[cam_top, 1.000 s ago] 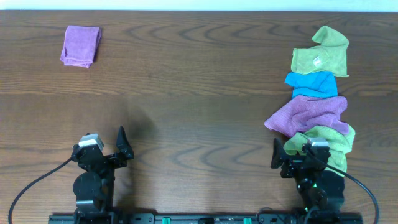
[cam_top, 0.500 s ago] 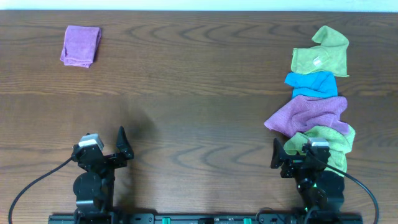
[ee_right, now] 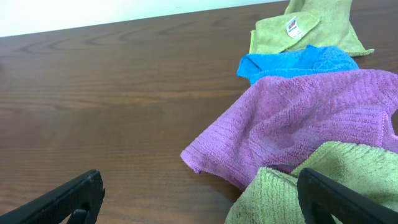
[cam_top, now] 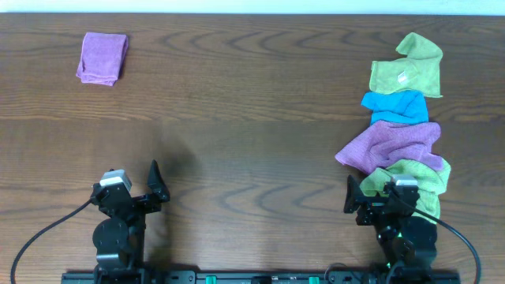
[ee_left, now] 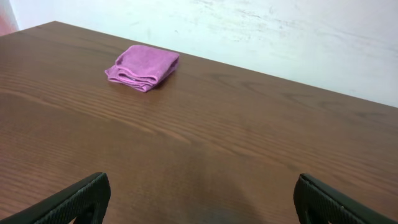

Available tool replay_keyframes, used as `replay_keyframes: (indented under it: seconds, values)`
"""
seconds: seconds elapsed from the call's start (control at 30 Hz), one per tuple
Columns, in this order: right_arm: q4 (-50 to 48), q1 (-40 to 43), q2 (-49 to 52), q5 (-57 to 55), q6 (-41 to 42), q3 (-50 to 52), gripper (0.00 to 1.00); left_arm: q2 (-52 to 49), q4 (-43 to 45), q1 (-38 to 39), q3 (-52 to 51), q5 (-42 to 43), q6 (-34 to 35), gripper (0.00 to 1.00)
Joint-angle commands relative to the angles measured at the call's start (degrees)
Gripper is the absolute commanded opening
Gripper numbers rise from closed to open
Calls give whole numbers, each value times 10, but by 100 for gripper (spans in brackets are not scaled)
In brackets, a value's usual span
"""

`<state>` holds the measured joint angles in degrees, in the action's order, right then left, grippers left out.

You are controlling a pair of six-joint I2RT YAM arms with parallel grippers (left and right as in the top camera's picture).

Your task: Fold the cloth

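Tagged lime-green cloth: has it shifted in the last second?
No. In the overhead view the cloth sits just as before near the far edge of the table, its near side meeting the blue cloth.

Near edge of the cloth [cam_top: 410,67] under the blue cloth [cam_top: 394,106]

Soft, even indoor light covers the dark wooden table [cam_top: 252,134]. A faint, blurred shadow lies on the wood just ahead of the left arm [cam_top: 117,217]. The overhead view is sharp. Both wrist views are softer, and the pale wall [ee_left: 298,37] looks bright and slightly washed out.
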<state>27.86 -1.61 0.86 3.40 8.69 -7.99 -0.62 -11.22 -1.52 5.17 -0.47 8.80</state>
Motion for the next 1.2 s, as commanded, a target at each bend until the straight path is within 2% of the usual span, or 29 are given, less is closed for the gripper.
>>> replay_keyframes:
  seconds: [0.0,0.03,0.13,0.3,0.47,0.57,0.83,0.93,1.03,1.17]
  values:
    - [-3,5,-5,-4,3,2,99,4,-3,-4,-18,-10,0,95]
    - [-9,5,-5,-6,8,2,99,3,-3,-4,-18,-10,0,95]
    - [-56,5,-4,-12,99,3,99,4,-3,-4,-18,-10,0,96]
    - [-149,5,38,-102,202,2,99,4,-3,-4,-18,-10,0,95]
    - [-276,5,155,-164,197,-23,99,4,-3,-4,-18,-10,0,95]
    - [-320,13,276,-200,166,-79,99,3,-3,-4,-18,-10,0,95]
    - [-334,73,618,-206,150,-304,99,3,-3,-4,-18,-10,0,96]
    - [-329,90,744,-174,97,-409,99,4,-3,-4,-18,-10,0,95]
    - [-319,94,824,-148,86,-471,99,4,-3,-4,-18,-10,0,95]
    - [-333,94,857,-76,84,-489,99,3,-3,-4,-18,-10,0,95]
